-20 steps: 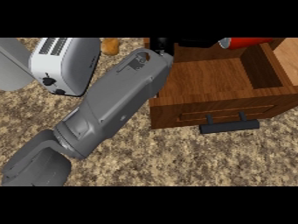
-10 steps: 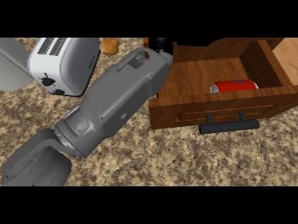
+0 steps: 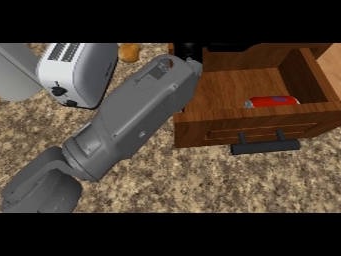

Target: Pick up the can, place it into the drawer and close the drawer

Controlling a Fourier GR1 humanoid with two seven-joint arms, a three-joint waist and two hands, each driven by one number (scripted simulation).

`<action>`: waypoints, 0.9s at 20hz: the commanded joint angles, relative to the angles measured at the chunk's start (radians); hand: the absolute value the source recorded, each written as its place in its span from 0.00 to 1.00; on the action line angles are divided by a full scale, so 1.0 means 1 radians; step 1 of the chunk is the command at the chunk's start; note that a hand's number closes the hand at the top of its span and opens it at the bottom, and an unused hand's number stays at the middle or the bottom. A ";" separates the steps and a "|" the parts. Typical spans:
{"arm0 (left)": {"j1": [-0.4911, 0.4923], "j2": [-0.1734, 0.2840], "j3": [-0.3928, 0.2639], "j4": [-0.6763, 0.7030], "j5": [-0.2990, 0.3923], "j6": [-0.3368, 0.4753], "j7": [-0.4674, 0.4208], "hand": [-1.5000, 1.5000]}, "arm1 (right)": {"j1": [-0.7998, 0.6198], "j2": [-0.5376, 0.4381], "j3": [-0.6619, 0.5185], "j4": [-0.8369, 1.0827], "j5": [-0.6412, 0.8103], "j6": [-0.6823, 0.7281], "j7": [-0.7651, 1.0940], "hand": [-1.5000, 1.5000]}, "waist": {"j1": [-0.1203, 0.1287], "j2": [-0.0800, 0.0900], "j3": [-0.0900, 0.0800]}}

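The wooden drawer (image 3: 276, 122) stands pulled open at the right of the scene, a box of warm brown boards with a flat floor and a raised front panel. Inside it, the red can (image 3: 272, 101) lies on its side against the near front wall, toward the right end; only its upper curve shows above the panel. A dark bar handle (image 3: 265, 146) juts from the drawer's front on two short posts.

The counter (image 3: 202, 185) is speckled stone in tan and brown. At the far left stands a white toaster (image 3: 77, 72), boxy with rounded corners, slots on top and dark knobs on its near face. Beside it, at the left edge, is a smooth pale grey shape cut off by the view. A small orange-brown lump (image 3: 129, 52) sits just right of the toaster, at the far edge.

A grey forearm (image 3: 129, 125) crosses from the near left up to the drawer's far left corner, covering part of the drawer's left side. The black hand (image 3: 190, 50) at its end is barely visible at the far edge, so I cannot tell how its fingers are set or whether it has hold of anything.
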 commanded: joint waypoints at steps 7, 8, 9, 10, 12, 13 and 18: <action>-0.026 0.000 -0.020 -0.021 0.035 0.039 -0.047 0.00 | -0.158 0.004 0.237 -0.064 0.457 -0.019 -0.037 0.00 | 0.044 0.000 -0.001; -0.029 0.000 -0.024 -0.011 0.045 0.039 -0.043 0.00 | -0.171 0.007 0.257 -0.057 0.496 -0.028 -0.041 0.00 | 0.034 0.001 -0.001; 0.013 0.000 -0.022 -0.030 0.043 0.025 -0.058 0.00 | -0.142 0.011 0.265 -0.046 0.545 -0.016 -0.084 0.00 | 0.046 -0.006 -0.001; -0.025 0.000 0.008 -0.001 0.043 -0.017 -0.027 0.00 | -0.211 0.003 0.303 0.025 0.614 -0.045 -0.092 0.00 | 0.071 -0.002 -0.001; -0.033 0.000 -0.004 -0.027 0.053 0.031 -0.014 0.00 | -0.208 -0.005 0.363 0.016 0.693 -0.043 -0.110 0.00 | 0.059 -0.008 -0.001; 0.013 0.000 0.005 -0.018 0.047 -0.012 -0.042 0.00 | -0.230 0.001 0.384 0.022 0.748 -0.074 -0.100 0.00 | 0.066 -0.009 -0.002; -0.009 0.002 0.013 -0.021 0.020 0.002 0.006 0.00 | -0.335 0.007 0.504 0.211 0.958 -0.188 -0.164 0.00 | 0.082 -0.013 -0.001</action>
